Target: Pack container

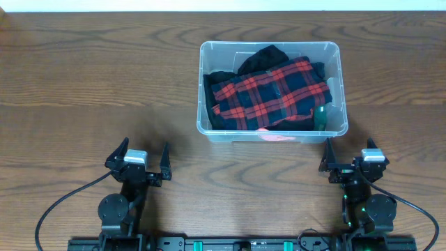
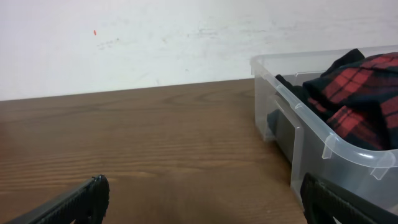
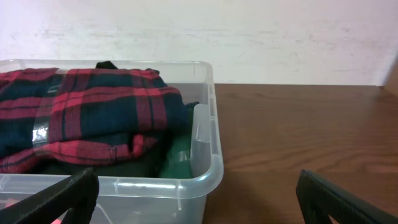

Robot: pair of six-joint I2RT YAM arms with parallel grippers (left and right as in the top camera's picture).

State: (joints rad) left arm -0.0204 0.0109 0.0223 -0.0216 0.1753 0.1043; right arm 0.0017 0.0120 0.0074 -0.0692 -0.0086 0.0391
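Clear plastic container point(image 1: 270, 44) sat right of centre on bench point(image 1: 83, 84) overhead, holding red-black plaid cloth point(image 1: 268, 94), left tool point(image 1: 145, 148) and right tool point(image 1: 348, 148) both spread apart, gripping nothing; left wrist showed it at right, right wrist at left.

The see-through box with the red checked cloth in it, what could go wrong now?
The checked cloth bulges above the rim of the container, so an arm pushing more in might snag the cloth or drag it out. The open right gripper sits close to the container's near corner, so reaching forward could bump the container and slide it.
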